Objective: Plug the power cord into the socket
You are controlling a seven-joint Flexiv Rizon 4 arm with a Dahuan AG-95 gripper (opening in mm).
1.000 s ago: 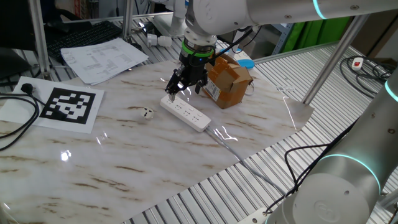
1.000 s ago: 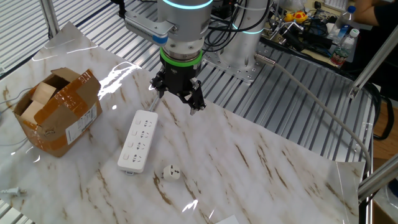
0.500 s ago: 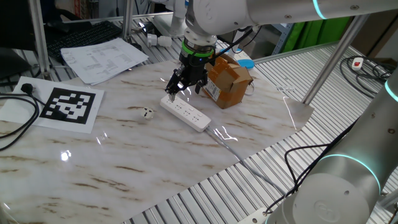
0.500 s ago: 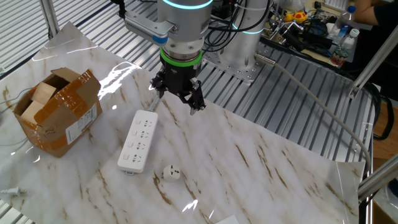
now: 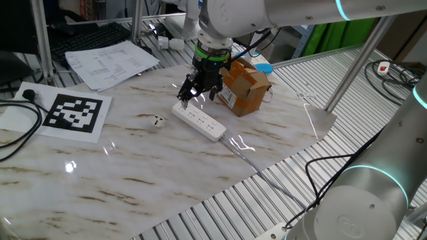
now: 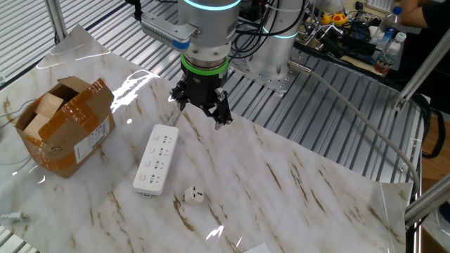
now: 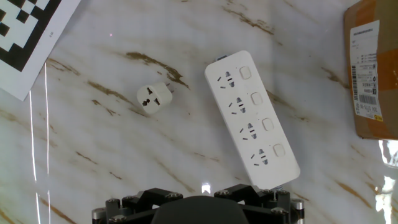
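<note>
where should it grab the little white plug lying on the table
Grip the small white plug across its rounded sides, coming straight down from above. It lies apart from the power strip with bare marble around it, socket face up in the hand view. A judgement only.

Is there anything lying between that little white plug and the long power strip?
No. In the hand view, only bare marble tabletop separates the plug from the power strip.

A robotics lab: marble-patterned table (image 5: pixel 167 167) on metal profiles, calibration marker sheet (image 5: pixel 72 113) (checkered), aluminium framing (image 5: pixel 353 57).
</note>
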